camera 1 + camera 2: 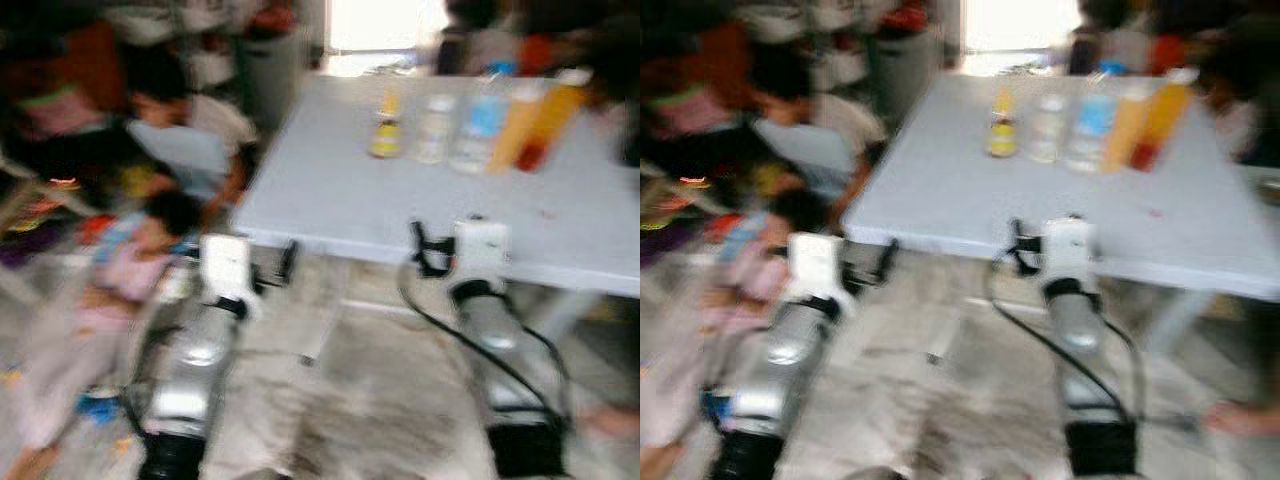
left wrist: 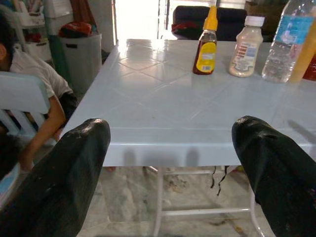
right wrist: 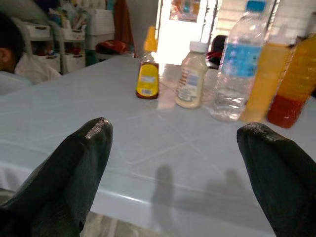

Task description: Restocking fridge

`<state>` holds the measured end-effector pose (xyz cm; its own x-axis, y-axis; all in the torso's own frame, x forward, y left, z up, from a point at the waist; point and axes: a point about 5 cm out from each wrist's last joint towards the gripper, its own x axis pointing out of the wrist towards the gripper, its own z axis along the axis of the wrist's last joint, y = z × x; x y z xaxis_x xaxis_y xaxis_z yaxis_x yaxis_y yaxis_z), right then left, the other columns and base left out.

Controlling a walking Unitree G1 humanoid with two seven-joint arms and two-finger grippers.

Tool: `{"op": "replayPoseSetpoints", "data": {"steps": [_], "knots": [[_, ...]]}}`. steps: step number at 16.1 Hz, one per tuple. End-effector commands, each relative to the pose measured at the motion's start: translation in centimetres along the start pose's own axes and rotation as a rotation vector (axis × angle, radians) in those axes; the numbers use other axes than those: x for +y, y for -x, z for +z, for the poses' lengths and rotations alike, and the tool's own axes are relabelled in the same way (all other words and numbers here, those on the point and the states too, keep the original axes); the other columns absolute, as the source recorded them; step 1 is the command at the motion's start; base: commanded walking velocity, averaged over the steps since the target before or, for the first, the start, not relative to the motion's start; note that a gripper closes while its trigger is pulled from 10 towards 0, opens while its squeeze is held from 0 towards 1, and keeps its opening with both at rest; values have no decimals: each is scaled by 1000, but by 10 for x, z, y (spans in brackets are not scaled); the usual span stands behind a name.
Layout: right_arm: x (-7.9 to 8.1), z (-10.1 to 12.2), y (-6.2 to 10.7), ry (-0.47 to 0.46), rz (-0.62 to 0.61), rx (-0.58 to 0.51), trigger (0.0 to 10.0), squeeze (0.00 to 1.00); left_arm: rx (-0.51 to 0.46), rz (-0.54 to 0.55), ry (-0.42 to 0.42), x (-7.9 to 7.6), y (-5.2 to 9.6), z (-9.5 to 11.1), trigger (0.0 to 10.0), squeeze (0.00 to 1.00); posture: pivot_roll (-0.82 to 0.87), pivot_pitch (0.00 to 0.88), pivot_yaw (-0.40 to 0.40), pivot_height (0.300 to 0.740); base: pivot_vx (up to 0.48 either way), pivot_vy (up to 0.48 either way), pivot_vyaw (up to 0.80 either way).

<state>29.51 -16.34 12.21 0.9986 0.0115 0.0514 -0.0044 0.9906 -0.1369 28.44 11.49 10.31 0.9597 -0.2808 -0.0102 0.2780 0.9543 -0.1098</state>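
Note:
A pale blue tiled table (image 1: pixel 330 190) stands ahead of me, and the head views are blurred. At its far side stand a brown squeeze bottle with a yellow label (image 2: pixel 206 49), a white bottle (image 2: pixel 245 47), a clear water bottle (image 3: pixel 236 69) and two orange drink bottles (image 3: pixel 269 74). My left gripper (image 2: pixel 170 127) is open just before the table's near edge, higher than the tabletop. My right gripper (image 3: pixel 175 128) is open at the near edge too, higher than the tabletop and facing the bottles. Neither holds anything.
Left of the table a person (image 1: pixel 190 130) bends over a light blue chair (image 2: pixel 19 94), and a child (image 1: pixel 150 250) sits on the floor beside my left arm. Beyond them are a grey bin (image 2: pixel 81 54) and cluttered shelves. A bare foot (image 1: pixel 610 420) shows at the right.

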Motion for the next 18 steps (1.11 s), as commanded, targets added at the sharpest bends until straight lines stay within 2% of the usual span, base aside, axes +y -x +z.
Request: {"op": "replayPoseSetpoints", "data": {"steps": [1,3,7,11,16,18], "knots": [[-6,3,-1,8,-19,-11,10000,0,-21,-24,-4,-5,-2,5,10000,0,-84,0,57,740,326,-319,-650],[-6,4,-1,9,-20,-14,10000,0,-21,-23,-2,-5,-2,5,10000,0,-83,0,56,740,326,-317,-612],[-6,4,-2,15,-16,-19,10000,0,-24,-28,-2,-6,-2,5,10000,0,-80,0,54,740,352,-272,0],[-4,6,-1,12,6,-35,10000,0,-30,-28,-2,-6,-2,5,10000,0,-77,0,50,740,437,0,0],[-9,-2,24,19,23,-15,10000,0,-23,93,-44,14,6,2,10000,0,-85,0,64,740,466,0,0],[-10,-2,26,17,17,-13,10000,0,-51,108,-75,17,4,8,10000,0,-75,0,61,740,345,270,0]]}}
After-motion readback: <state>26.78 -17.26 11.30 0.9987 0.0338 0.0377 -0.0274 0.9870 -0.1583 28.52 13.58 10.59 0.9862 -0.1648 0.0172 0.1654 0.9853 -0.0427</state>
